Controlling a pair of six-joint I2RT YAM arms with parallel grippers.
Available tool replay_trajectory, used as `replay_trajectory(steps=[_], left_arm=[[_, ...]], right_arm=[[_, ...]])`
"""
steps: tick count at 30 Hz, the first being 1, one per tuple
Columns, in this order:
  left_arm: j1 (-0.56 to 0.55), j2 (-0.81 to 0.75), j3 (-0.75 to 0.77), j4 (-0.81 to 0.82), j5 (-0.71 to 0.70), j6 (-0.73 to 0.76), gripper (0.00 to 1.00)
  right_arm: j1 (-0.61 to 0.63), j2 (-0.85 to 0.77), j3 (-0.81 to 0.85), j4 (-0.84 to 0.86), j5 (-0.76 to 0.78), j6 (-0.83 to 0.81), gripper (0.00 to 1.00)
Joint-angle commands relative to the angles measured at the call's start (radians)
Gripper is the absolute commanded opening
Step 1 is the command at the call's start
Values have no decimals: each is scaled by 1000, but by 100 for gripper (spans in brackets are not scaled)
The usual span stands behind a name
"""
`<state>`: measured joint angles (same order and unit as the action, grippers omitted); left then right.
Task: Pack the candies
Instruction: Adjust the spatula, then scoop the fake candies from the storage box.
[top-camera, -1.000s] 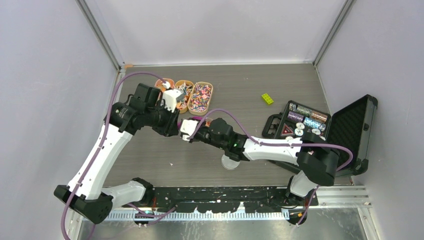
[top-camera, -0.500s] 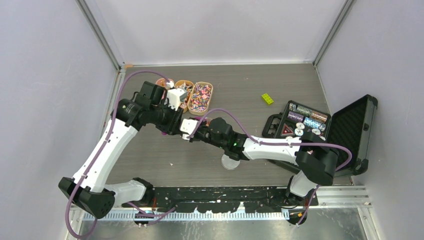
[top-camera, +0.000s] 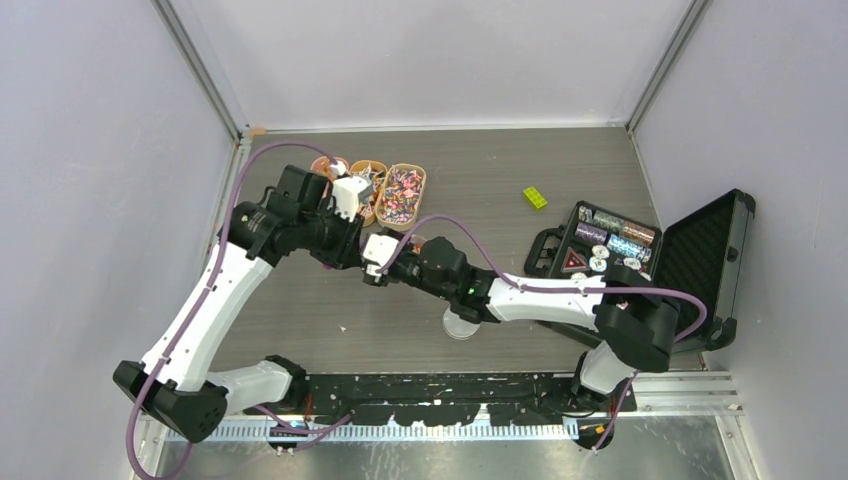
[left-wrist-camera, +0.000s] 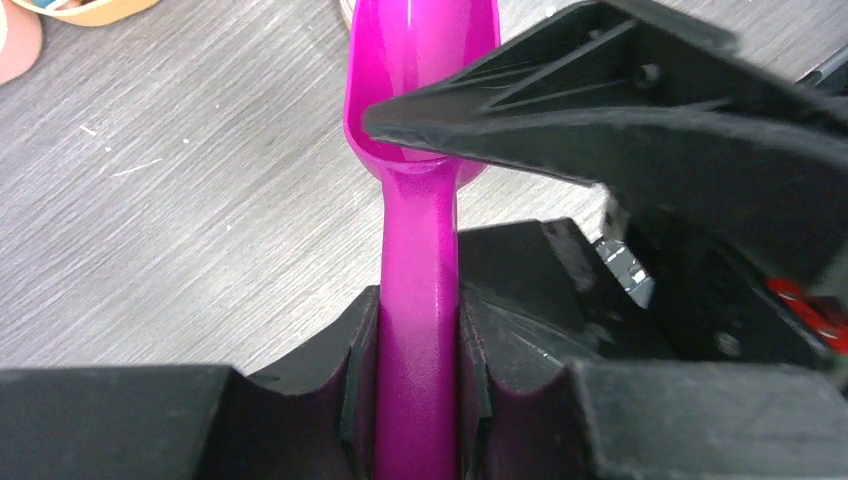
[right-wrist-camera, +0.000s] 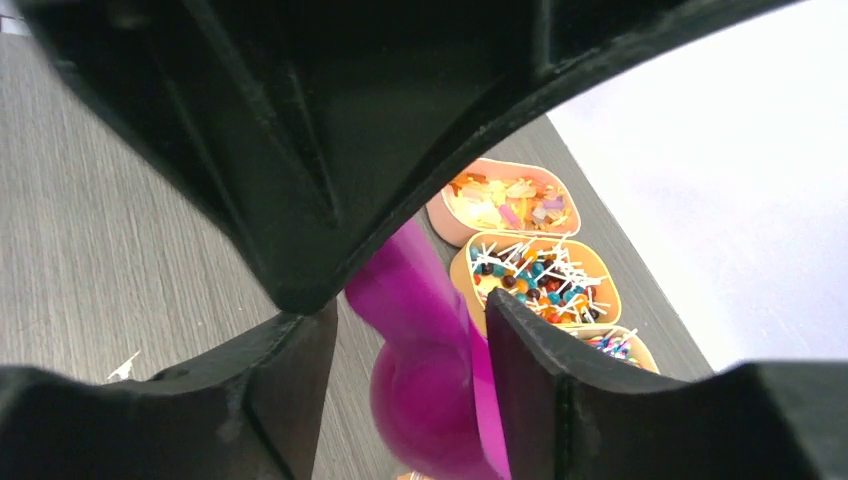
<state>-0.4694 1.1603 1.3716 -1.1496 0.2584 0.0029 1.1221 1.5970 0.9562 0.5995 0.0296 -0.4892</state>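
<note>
The candies lie in three tan oval trays at the back left (top-camera: 400, 193). The right wrist view shows an orange and yellow lot (right-wrist-camera: 505, 203), lollipops (right-wrist-camera: 537, 277) and a mixed lot (right-wrist-camera: 612, 345). My left gripper (left-wrist-camera: 418, 310) is shut on the handle of a magenta scoop (left-wrist-camera: 420, 60), just in front of the trays (top-camera: 350, 250). My right gripper (right-wrist-camera: 410, 340) meets it there (top-camera: 368, 262). Its jaws stand apart on either side of the scoop's bowl (right-wrist-camera: 425, 390). One right finger (left-wrist-camera: 620, 110) crosses over the bowl. I see no candy in the scoop.
An open black case (top-camera: 720, 250) with poker chips (top-camera: 605, 240) stands at the right. A yellow-green brick (top-camera: 534, 197) lies behind it. A small clear round dish (top-camera: 460, 325) sits under my right forearm. Grey walls close in the table.
My left gripper has stayed nearly still with the scoop. My right gripper has stayed in place too, and the two still overlap.
</note>
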Motion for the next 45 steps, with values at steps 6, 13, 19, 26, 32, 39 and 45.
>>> replay_trajectory(steps=[6,13,19,26,32,39,45], left_arm=[[68,58,121,17,-143,65,0],[172,187,210,-15,-249,127,0],[198,352,331,-123,-337,176,0],[203,539,497,-218,-398,206,0],[203,653,588,-242,-408,219,0],[202,760,671,-245,-358,231,0],[202,843,718,-247,-348,241,0]], right_arm=[[9,-325,-187,-3,20,206,73],[9,-586,-265,-254,87,320,73],[9,-750,-268,-427,161,374,73],[9,-807,-237,-539,182,425,74],[10,-800,-228,-559,181,433,74],[10,-766,-213,-555,173,439,74],[9,-737,-192,-551,158,433,74]])
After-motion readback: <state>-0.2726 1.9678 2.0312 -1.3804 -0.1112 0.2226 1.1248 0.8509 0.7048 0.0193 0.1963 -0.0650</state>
